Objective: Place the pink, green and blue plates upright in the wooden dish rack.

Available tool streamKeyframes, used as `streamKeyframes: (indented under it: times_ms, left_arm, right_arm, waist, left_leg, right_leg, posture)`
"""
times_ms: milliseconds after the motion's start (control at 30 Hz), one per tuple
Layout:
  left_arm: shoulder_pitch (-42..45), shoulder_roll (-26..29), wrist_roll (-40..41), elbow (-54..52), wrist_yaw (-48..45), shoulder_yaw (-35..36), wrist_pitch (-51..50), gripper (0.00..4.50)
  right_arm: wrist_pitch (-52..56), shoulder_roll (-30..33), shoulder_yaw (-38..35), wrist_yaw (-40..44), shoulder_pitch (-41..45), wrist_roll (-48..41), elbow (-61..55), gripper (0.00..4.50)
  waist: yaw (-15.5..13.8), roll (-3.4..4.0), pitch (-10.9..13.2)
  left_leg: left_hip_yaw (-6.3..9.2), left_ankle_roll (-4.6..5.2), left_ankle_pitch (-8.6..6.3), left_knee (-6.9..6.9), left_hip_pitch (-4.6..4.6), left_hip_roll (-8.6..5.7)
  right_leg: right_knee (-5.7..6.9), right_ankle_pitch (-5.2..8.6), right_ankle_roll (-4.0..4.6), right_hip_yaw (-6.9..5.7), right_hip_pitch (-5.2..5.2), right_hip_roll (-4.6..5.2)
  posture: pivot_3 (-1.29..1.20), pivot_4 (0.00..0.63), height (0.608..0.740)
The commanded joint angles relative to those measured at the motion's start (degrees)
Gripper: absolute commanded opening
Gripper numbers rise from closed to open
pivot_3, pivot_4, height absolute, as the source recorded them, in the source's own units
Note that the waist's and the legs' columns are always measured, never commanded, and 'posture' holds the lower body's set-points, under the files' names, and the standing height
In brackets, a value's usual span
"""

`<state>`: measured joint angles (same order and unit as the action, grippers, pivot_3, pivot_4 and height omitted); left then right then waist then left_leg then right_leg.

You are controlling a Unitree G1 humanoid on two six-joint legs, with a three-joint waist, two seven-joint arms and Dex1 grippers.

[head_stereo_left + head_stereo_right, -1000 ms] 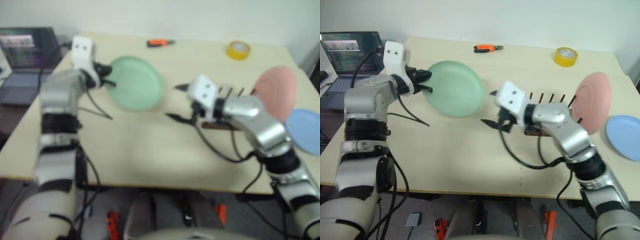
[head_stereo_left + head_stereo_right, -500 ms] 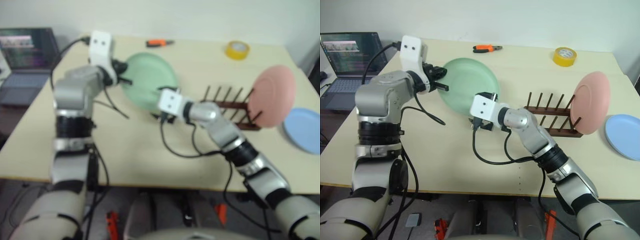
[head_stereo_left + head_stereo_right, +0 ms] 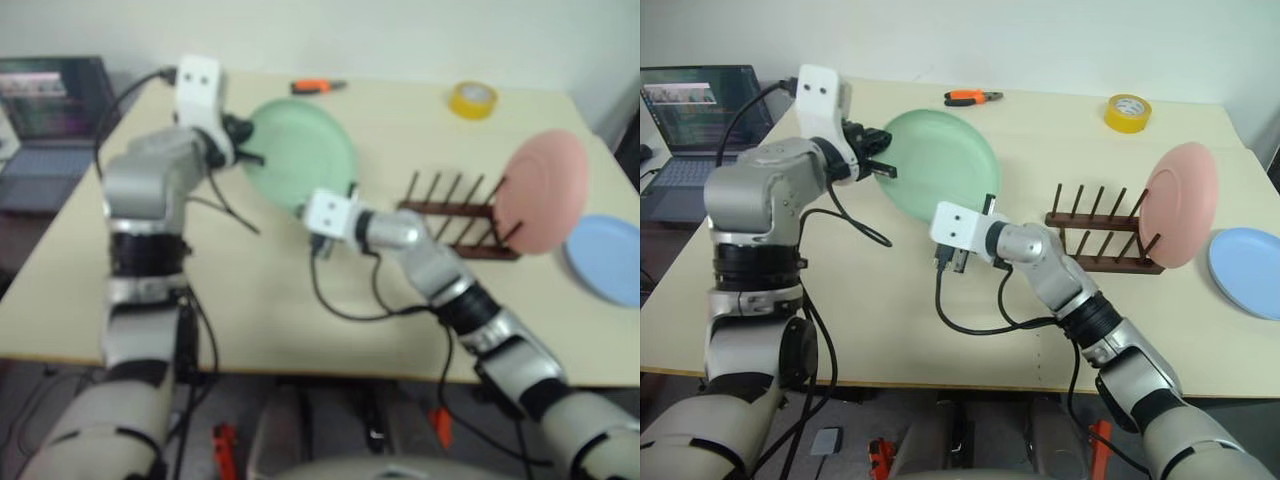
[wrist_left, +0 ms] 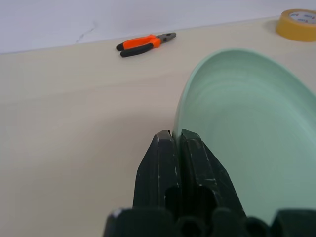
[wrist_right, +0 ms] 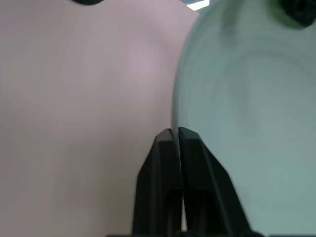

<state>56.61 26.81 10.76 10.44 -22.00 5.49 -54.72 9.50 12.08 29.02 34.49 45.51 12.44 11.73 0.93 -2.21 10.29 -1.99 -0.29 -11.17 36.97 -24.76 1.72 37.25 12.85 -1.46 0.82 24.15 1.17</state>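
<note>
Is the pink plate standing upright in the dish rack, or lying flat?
Upright. The pink plate stands on edge at the wooden dish rack's right end, its face showing; the blue plate lies flat on the table.

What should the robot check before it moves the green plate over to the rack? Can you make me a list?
1. Left gripper shut on the green plate rim: ok.
2. Right gripper shut on the plate's other edge: ok, its fingers pinch the rim in the right wrist view.
3. Green plate lifted off the table: ok, it hangs tilted between the two grippers.
4. Free pegs in the wooden dish rack: ok, the slots on its left side stand bare.
5. Pink plate already upright at the rack's right end: ok.
6. Blue plate in the rack: not ok, it lies flat on the table to the right of the rack.
</note>
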Motion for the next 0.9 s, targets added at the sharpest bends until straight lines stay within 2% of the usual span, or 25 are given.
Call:
streamKeyframes:
  times_ms: [33,267,367,633,767,900]
  left_arm:
    - [1.69,0.34,1.11,-2.91,-0.31,0.66,-0.54,0.0]
    - [1.55,1.06,0.88,-3.69,-1.11,-1.29,-1.64,0.0]
    - [1.58,1.33,1.08,-3.37,-1.13,-1.15,-1.53,0.74]
    - [0.58,5.63,2.02,-5.59,-6.11,-1.74,-0.82,3.59]
    - [0.65,11.21,5.7,-6.94,-11.8,2.72,1.07,3.59]
    - [-3.21,18.69,10.45,-10.84,-21.98,8.32,9.82,3.59]
  right_arm:
    - [-1.58,-0.37,-1.93,-0.92,0.77,0.64,-0.27,0.01]
    - [-2.57,-0.63,-2.3,-1.49,0.64,1.2,0.18,0.01]
    - [-3.28,-0.79,-2.72,-1.88,0.85,1.44,0.72,0.0]
    - [-4.99,-1.35,-4.02,-2.6,1.08,1.6,1.78,0.0]
    - [-6.1,-1.86,-5.44,-2.5,1.1,0.43,1.32,0.0]
    - [-7.13,-2.55,-7.81,-2.12,1.22,-1.9,0.92,0.0]
  waist:
    - [0.05,0.0,0.0]
    - [0.41,0.0,0.0]
    - [0.48,0.0,0.0]
    - [0.79,0.01,0.0]
    - [1.04,0.02,0.02]
    - [1.24,0.04,0.02]
  left_leg:
    - [0.0,0.0,0.0,0.0,0.0,0.0]
    - [0.01,-0.01,0.0,0.0,0.0,0.0]
    - [0.01,-0.01,0.0,0.0,0.0,0.0]
    - [0.01,-0.01,0.01,-0.03,0.0,0.01]
    - [-0.01,-0.02,0.0,-0.05,0.01,0.03]
    - [-0.01,-0.02,0.0,-0.1,0.02,0.07]
  right_leg:
    - [0.0,0.0,0.0,0.0,0.0,0.01]
    - [0.02,0.0,0.0,-0.01,0.0,0.0]
    - [0.01,0.0,0.0,0.0,0.0,0.0]
    - [0.02,0.0,0.0,0.01,0.02,-0.01]
    - [0.01,0.0,0.01,0.02,0.04,-0.01]
    - [0.02,0.03,0.06,0.02,0.08,-0.01]
  posture:
    - [0.0,0.15,0.74]
    - [0.0,0.15,0.74]
    - [0.0,0.15,0.74]
    - [0.0,0.15,0.74]
    - [0.0,0.15,0.74]
    - [0.0,0.15,0.74]
